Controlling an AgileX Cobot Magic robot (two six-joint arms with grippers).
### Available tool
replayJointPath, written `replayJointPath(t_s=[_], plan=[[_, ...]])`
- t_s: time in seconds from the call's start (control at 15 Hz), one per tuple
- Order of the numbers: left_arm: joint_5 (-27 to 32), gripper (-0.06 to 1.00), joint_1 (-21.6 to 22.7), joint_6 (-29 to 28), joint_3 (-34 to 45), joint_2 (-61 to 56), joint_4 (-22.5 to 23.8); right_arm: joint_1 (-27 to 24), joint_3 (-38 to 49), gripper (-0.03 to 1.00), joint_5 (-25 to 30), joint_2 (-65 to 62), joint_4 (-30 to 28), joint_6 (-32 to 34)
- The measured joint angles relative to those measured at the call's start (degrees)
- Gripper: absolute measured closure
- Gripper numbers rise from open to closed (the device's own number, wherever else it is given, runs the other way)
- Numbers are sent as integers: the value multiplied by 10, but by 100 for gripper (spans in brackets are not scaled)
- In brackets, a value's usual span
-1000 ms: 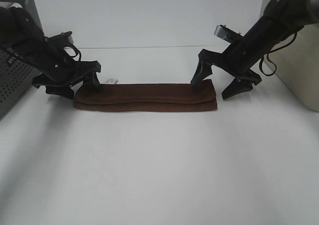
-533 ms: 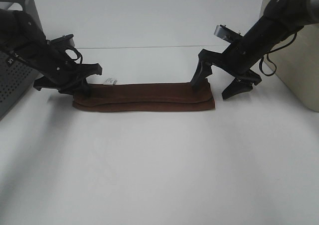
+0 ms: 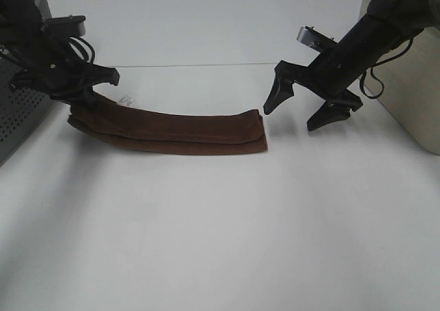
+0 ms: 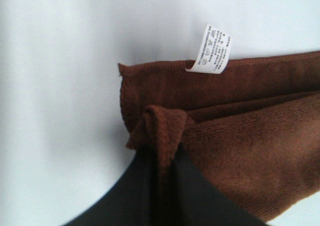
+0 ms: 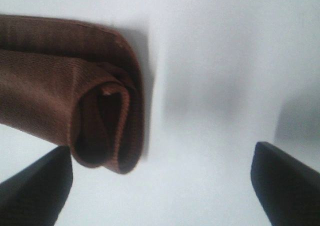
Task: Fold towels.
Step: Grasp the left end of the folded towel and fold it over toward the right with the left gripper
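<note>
The dark reddish-brown towel (image 3: 179, 129) lies folded in a long narrow strip across the white table (image 3: 220, 228). My left gripper (image 3: 81, 103) is shut on the towel's left end and holds that end a little above the table. In the left wrist view its black fingers (image 4: 190, 196) pinch a bunched fold of the towel (image 4: 240, 126), and the white tag (image 4: 211, 49) shows at the towel's edge. My right gripper (image 3: 297, 113) is open and empty, just right of the towel's right end. In the right wrist view the rolled end of the towel (image 5: 100, 121) lies beside one fingertip (image 5: 35, 186).
A grey perforated bin (image 3: 15, 118) stands at the left edge behind my left arm. A beige box (image 3: 412, 91) stands at the right edge. The tag also shows in the exterior view (image 3: 127, 100).
My left gripper has closed on the towel's left end and pulled it left and up, dragging the whole towel leftward. My right gripper has stayed open and hardly moved.
</note>
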Motion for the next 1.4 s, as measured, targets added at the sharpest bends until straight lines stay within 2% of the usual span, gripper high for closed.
replayJointPath(t_s=[0.07, 0.2, 0.4, 0.53, 0.8, 0.87, 1.07, 1.13, 1.2, 1.33, 1.4], plan=[[22, 88, 0, -26, 0, -17, 31, 0, 0, 7, 6, -1, 1, 0], [52, 88, 0, -44, 0, -45, 43, 0, 0, 7, 19, -1, 1, 0], [95, 88, -11, -53, -27, -64, -24, 0, 0, 7, 46, -1, 2, 0], [99, 88, -25, -54, -45, -64, -47, 0, 0, 7, 52, -1, 2, 0], [93, 88, -99, -82, -107, -45, -65, 0, 0, 7, 57, -1, 2, 0], [94, 88, -134, -95, -156, -1, -72, 0, 0, 7, 57, -1, 2, 0], [99, 87, -173, -120, -242, 81, -77, 0, 0, 7, 57, -1, 2, 0], [105, 81, -181, -135, -268, 108, -79, 0, 0, 7, 57, -1, 2, 0], [111, 71, -186, -148, -288, 128, -81, 0, 0, 7, 57, -1, 2, 0], [109, 43, -191, -160, -315, 148, -95, 0, 0, 7, 60, -1, 2, 0], [108, 33, -191, -161, -322, 148, -103, 0, 0, 7, 68, -1, 2, 0]])
